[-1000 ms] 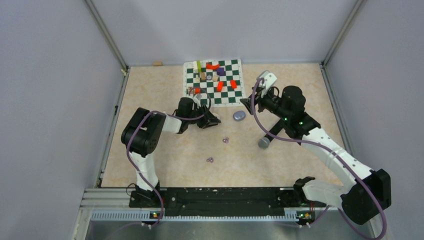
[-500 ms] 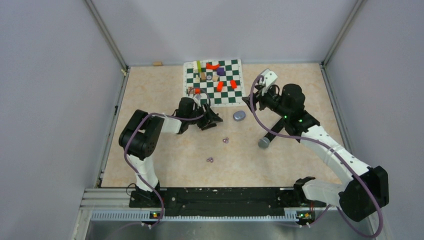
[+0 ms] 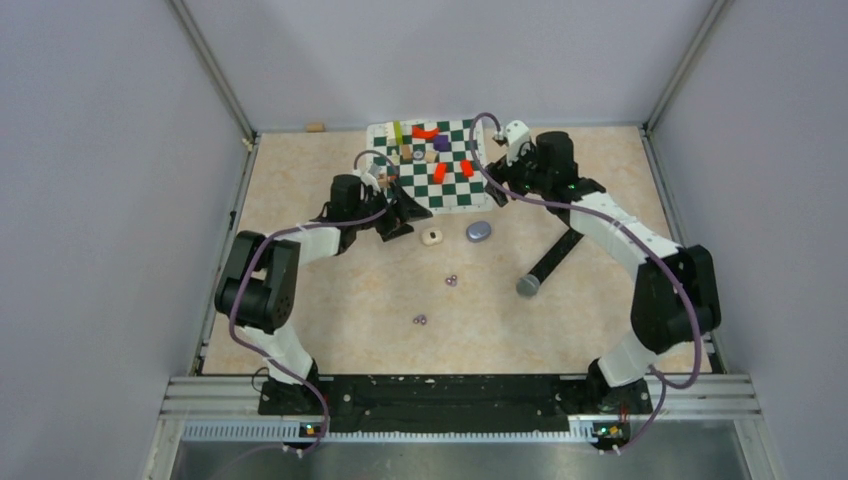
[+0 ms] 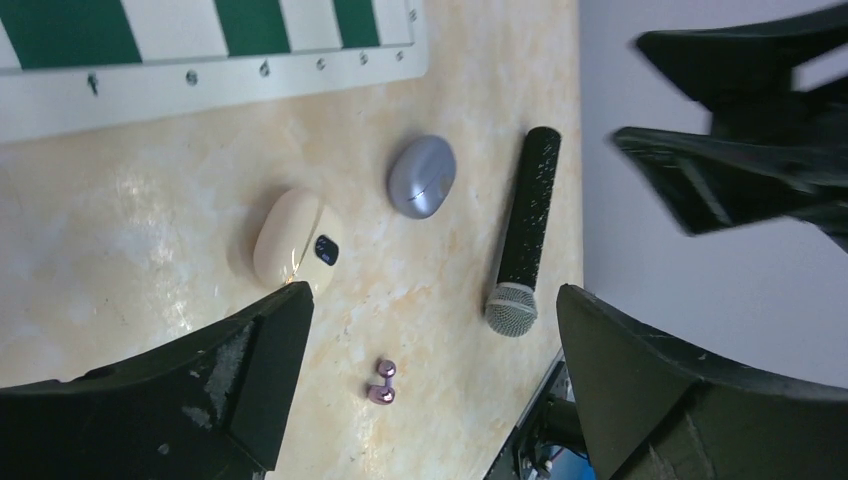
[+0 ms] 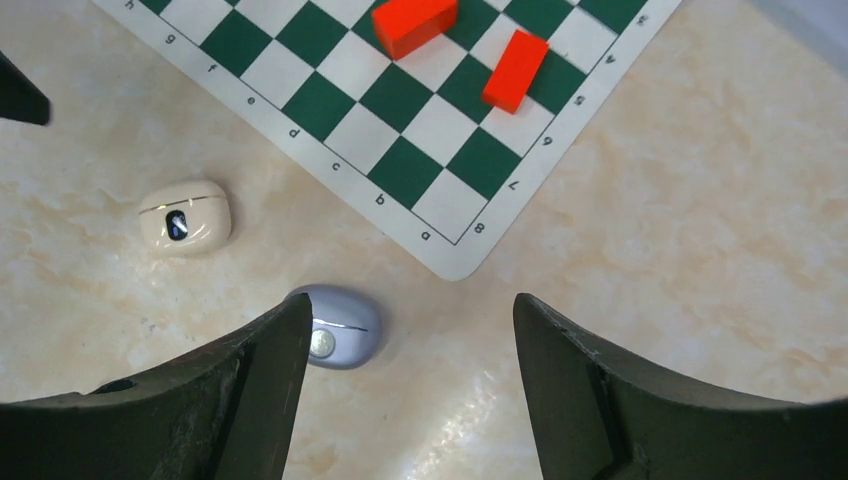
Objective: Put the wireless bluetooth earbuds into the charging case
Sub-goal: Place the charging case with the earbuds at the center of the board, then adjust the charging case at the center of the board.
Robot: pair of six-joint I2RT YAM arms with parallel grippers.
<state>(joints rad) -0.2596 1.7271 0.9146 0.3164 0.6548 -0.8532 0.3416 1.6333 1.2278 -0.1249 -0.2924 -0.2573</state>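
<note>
Red blocks [image 5: 515, 68] sit on the chessboard [image 5: 330, 105], black microphone [image 3: 548, 264] apart.

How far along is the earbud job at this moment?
Done: nothing seated. The earbuds lie loose on the table, apart from the grey case and cream case, both apparently shut. In hand: nothing; left gripper and right gripper are open and empty. Left: open a case, pick up and insert each earbud.

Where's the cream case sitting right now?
In the top view, the cream case lies on the table just below the chessboard. The grey oval case is to its right and the open left gripper to its left, neither touching it.
</note>
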